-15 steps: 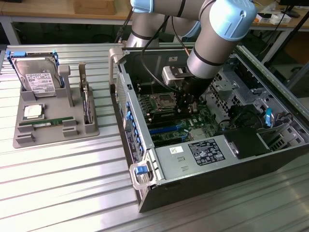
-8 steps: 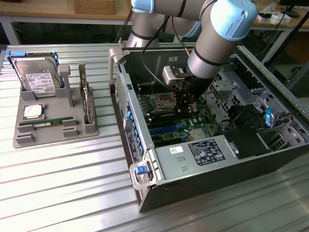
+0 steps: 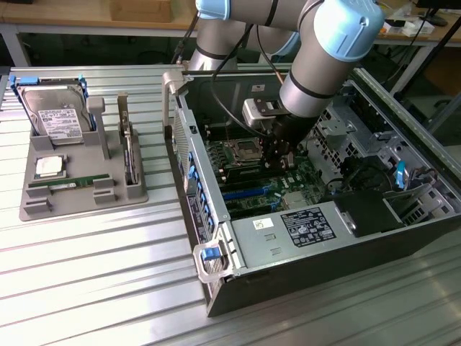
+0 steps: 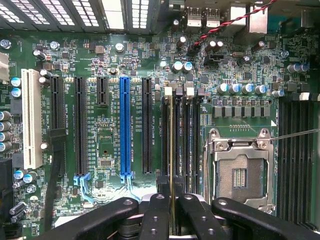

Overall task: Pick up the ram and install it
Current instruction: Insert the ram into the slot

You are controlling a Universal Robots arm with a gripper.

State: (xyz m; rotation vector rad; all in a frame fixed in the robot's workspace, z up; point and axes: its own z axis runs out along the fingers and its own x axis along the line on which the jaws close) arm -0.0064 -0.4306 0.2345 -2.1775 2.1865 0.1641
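bench: carries an open computer case and, on the exterior view's left, a grey tray of parts.
arm: reaches down into the case, over the motherboard.
slots: a row of black memory slots beside the empty cpu socket.
jaws: pinching the ram from both sides, nearly pressed together.
ram: seen edge-on as a thin line running along one slot. i cannot tell if it touches the slot already.
step: i judge the pick-up is done and the install is in hand, at the lining-up stage.
need: the seating calls for the stick parallel to the slot and a straight push, without tilt.
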